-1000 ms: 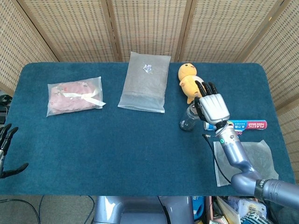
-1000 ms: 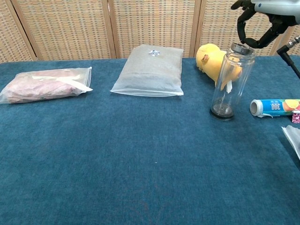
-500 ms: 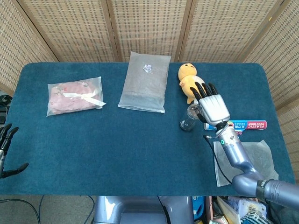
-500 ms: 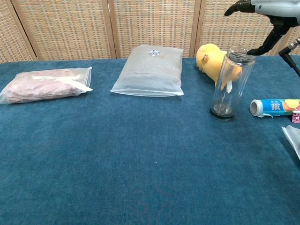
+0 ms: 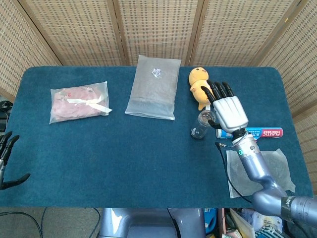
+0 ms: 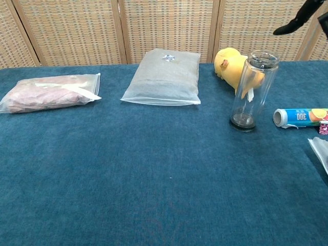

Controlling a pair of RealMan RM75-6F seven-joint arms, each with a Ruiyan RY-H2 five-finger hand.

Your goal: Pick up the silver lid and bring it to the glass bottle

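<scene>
Woven wicker screens (image 5: 158,29) stand behind a bench (image 5: 124,158) covered in dark blue cloth. Right hand (image 5: 229,113): fingers (image 5: 218,91) spread wide and extended, holding nothing, positioned above and just to the right of the glass bottle (image 6: 252,89); in the chest view only dark fingertips show at the upper right corner. The glass bottle stands upright on the bench with a silver lid (image 6: 262,57) seated on its mouth; whether the lid is fully fastened cannot be determined. A yellow plush toy (image 5: 200,85) lies just behind the bottle. A roll of plastic wrap (image 6: 300,117) lies to the right of the bottle, near a translucent sheet (image 5: 257,171) at the right front edge under the right forearm. A grey padded pouch (image 5: 153,87) lies at centre rear, and a clear bag with pink contents (image 5: 78,103) lies well apart at the left. Left hand (image 5: 7,161): at the far left edge beside the bench, dark fingers apart, holding nothing.
</scene>
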